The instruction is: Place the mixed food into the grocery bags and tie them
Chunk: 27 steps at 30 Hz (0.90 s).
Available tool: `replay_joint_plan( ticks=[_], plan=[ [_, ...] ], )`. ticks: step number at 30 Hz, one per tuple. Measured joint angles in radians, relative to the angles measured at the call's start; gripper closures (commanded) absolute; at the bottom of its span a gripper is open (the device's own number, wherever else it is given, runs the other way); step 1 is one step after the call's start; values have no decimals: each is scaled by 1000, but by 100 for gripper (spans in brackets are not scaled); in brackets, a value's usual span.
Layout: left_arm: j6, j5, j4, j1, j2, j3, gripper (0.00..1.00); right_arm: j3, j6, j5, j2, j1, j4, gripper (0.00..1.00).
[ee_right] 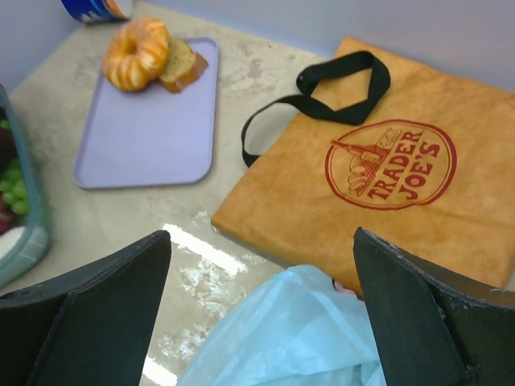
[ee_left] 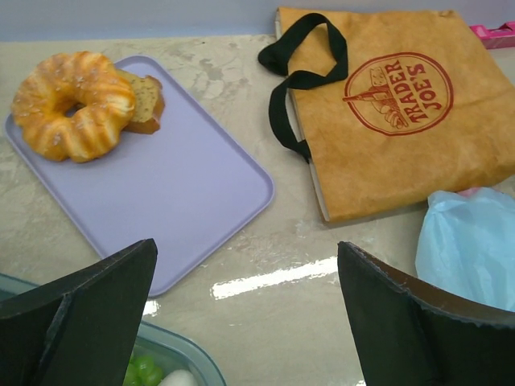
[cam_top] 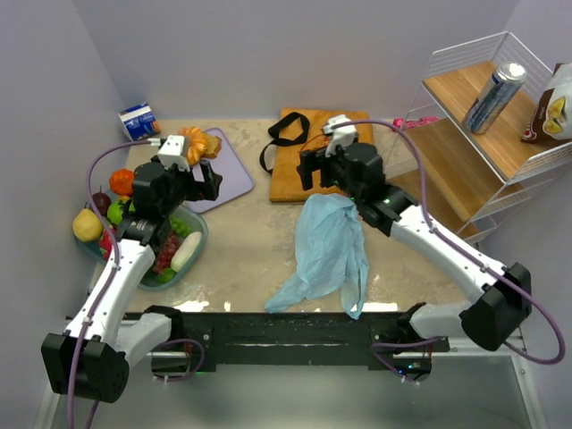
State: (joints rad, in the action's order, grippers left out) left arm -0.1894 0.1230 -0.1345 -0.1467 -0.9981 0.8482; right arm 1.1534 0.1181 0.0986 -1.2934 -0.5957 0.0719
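**Both grippers open and empty; both bags lie on the table**

The left gripper (ee_left: pixel 245 249) is open as wide as it goes. It holds nothing. It hangs over the table (cam_top: pixel 250 241), by the near corner of the purple tray (ee_left: pixel 185 193). A bread ring (ee_left: pixel 72 104) and a bread slice (ee_left: pixel 143 100) lie at the far end of the tray.

The right gripper (ee_right: pixel 261 235) is wide open too, and it is empty. It hangs over the spot where the tote (ee_right: pixel 306 185) and the blue bag (ee_right: pixel 290 330) meet.

The tote lies flat at the back of the table. Its black handles (ee_right: pixel 338 88) point to the tray. The blue bag lies crumpled in the middle of the table, and its top end touches the near edge of the tote.

A tub (cam_top: pixel 202 231) sits at the left, under the left arm, with grapes (cam_top: pixel 166 253) in it. The pear (cam_top: pixel 87 225), green apple (cam_top: pixel 116 212), orange (cam_top: pixel 121 181) and plum (cam_top: pixel 101 202) are at the tub's left side. I cannot tell if they are in it.

The can (cam_top: pixel 494 96) stands upright on the top shelf of a wire rack (cam_top: pixel 447 63) at the right, well apart from both bags. Snack packets (cam_top: pixel 556 107) are beside the can. A blue carton (cam_top: pixel 138 121) stands in the back left corner.
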Motion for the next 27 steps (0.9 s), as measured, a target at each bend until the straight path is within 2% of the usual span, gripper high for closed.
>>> replay_joint_plan(
  ticks=[3,8,13,16,21,25,27],
  plan=[
    [0,40,13,0,2,-8,0,47,-34,152,-71,-121,16,1],
    [0,69,15,0,2,-13,0,120,-27,183,-223,-154,2,1],
    [1,72,20,0,-16,-13,2,376,-3,254,-513,-154,61,2],
    [7,76,24,0,-51,-13,4,572,5,303,-716,-157,145,1],
    [34,108,76,0,-128,-19,8,782,11,372,-991,-159,279,1],
    [42,113,135,-2,-167,-56,8,931,24,445,-1173,-155,392,1],
    [24,95,166,-5,-169,-84,8,1014,30,442,-1202,-146,444,4]
  ],
)
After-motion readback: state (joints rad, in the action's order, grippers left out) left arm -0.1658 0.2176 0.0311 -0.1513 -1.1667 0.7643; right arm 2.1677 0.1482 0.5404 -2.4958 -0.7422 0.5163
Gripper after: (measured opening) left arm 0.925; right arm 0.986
